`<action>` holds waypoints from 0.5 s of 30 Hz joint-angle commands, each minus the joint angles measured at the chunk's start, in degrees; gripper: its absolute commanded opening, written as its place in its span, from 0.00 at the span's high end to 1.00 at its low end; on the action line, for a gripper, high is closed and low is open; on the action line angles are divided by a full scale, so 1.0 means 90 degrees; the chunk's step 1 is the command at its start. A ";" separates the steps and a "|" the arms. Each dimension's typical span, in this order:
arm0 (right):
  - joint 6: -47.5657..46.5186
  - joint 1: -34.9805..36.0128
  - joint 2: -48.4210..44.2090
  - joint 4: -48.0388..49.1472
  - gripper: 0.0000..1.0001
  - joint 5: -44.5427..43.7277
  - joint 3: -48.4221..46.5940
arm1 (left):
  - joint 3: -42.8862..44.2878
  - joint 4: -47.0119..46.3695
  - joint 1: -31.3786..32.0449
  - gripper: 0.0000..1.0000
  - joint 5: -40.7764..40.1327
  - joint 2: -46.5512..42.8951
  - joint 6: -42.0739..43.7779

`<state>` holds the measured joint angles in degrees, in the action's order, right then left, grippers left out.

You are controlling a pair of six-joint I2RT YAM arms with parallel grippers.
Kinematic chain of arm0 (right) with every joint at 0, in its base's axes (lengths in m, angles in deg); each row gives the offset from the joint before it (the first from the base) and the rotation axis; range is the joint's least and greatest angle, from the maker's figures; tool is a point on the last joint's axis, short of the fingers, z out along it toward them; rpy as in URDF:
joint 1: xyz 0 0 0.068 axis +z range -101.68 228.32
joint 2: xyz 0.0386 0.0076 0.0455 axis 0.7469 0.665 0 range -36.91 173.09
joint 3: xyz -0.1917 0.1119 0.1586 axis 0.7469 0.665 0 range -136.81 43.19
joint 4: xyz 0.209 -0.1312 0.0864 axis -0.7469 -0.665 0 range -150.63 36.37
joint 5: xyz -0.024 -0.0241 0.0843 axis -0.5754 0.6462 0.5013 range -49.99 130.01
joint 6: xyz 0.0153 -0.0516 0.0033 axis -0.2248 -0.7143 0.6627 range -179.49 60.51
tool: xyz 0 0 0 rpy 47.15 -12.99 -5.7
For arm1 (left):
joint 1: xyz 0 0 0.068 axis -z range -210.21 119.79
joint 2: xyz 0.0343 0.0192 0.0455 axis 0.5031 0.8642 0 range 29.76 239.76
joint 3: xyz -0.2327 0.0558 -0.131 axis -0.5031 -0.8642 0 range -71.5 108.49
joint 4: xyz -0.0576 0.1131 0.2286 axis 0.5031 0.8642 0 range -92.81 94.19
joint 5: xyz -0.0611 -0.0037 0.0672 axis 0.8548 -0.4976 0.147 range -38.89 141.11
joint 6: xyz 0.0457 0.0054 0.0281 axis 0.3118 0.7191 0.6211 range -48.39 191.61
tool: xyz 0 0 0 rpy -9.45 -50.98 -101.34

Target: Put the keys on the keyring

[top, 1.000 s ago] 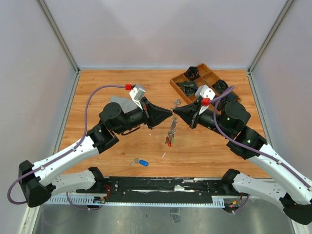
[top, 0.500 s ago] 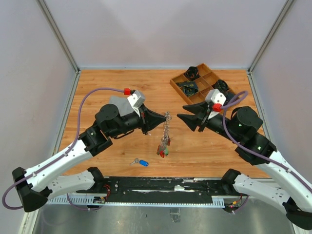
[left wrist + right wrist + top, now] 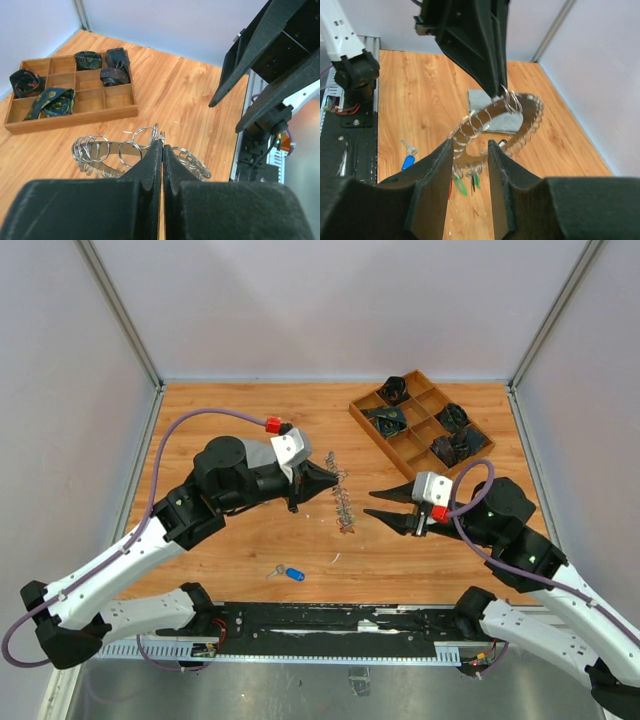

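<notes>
My left gripper (image 3: 333, 478) (image 3: 162, 143) is shut on the rim of the keyring (image 3: 340, 492) (image 3: 100, 150) (image 3: 492, 107), a thin metal band strung with many small silver rings, and holds it above the table. Keys with green and red tags (image 3: 462, 185) hang from its low end. My right gripper (image 3: 368, 504) (image 3: 470, 145) stands open just right of the ring, with nothing between its fingers and apart from the ring. One loose key with a blue tag (image 3: 288, 573) (image 3: 409, 159) lies on the table near the front.
A wooden compartment tray (image 3: 372, 430) (image 3: 70, 115) with dark rolled items stands at the back right. A grey cloth square (image 3: 500, 122) lies under the left arm. The black base rail (image 3: 330, 625) runs along the near edge.
The right gripper opened, let go of the keyring and drew back to the near right. The left gripper, still shut on the ring, shifted it slightly left.
</notes>
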<state>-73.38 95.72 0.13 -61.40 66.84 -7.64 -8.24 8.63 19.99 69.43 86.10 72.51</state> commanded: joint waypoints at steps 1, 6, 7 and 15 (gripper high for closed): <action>-0.0632 0.0066 0.0117 0.0312 0.68 0.0909 -0.0014 | 0.0022 -0.0263 0.0058 1.00 0.0457 -0.0031 0.0752; -0.0871 0.0067 0.0306 0.0205 0.81 0.1306 0.0005 | -0.0552 -0.1031 0.0058 1.00 0.0533 -0.0447 0.1163; -0.0890 0.0066 0.0353 0.0150 0.82 0.1371 -0.0004 | -0.0634 -0.1112 0.0058 0.99 0.0550 -0.0520 0.1263; -0.0840 0.0072 0.0636 -0.0117 0.85 0.1309 -0.0222 | -0.1059 -0.1233 0.0058 1.00 0.1172 -0.0998 0.2025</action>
<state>-79.91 95.80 5.48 -61.97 77.55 -7.59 -17.77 2.47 20.08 75.36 79.32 85.34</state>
